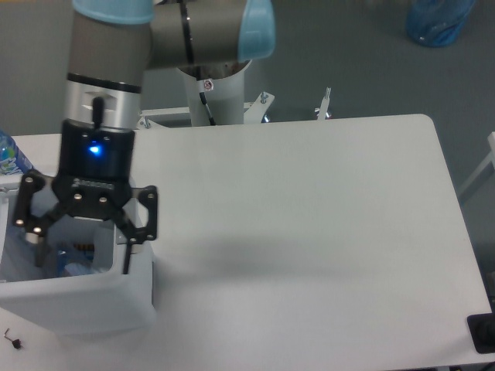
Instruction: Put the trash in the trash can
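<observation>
The trash can (85, 305) is a white thick-walled bin at the table's front left corner. My gripper (80, 246) hangs over its opening with its fingers (128, 246) spread wide, open and holding nothing. Under the gripper, inside the bin, lie a pale bluish thing (80, 268) and a bit of something yellow and blue (85, 249); I cannot tell what they are. The crumpled plastic wrapper and the bottle with the red-purple label do not show plainly; the gripper hides most of the bin's inside.
A plastic bottle (9, 154) with blue on it stands at the far left edge, behind the bin. The arm's base (213, 93) is at the back. A blue bag (437, 19) lies on the floor, top right. A small black bit (11, 338) lies at the front left.
</observation>
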Motion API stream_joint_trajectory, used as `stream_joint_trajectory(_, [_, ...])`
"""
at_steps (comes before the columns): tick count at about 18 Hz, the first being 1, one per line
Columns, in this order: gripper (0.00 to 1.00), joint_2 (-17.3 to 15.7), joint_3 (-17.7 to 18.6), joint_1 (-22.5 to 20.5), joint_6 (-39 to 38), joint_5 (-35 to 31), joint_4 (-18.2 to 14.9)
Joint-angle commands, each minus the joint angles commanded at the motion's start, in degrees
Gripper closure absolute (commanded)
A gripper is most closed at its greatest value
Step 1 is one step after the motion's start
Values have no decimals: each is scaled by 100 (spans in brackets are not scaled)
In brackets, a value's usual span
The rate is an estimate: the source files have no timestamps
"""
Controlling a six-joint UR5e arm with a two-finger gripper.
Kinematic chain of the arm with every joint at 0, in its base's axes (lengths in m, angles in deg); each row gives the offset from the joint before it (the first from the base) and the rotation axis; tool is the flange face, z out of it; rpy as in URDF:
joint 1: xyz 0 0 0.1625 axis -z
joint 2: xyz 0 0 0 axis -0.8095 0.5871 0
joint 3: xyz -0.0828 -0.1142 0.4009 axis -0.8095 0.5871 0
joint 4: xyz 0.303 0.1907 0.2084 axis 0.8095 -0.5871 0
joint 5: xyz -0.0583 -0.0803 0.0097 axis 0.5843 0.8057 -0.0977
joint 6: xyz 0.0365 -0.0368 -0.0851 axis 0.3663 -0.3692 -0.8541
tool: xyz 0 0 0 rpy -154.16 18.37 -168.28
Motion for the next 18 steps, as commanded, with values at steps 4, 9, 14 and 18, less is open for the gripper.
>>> stream_joint_trajectory(4, [0,-166,70,-378,852,-9,-44])
stream_joint_trajectory(9, [0,-491,315,-914,1441,-18,-220])
stream_joint_trajectory(14, [0,-904,746,-1310,2688,-44,-500])
stream_joint_trajectory(18, [0,-1081,931,-1363,4016,-1043,-905])
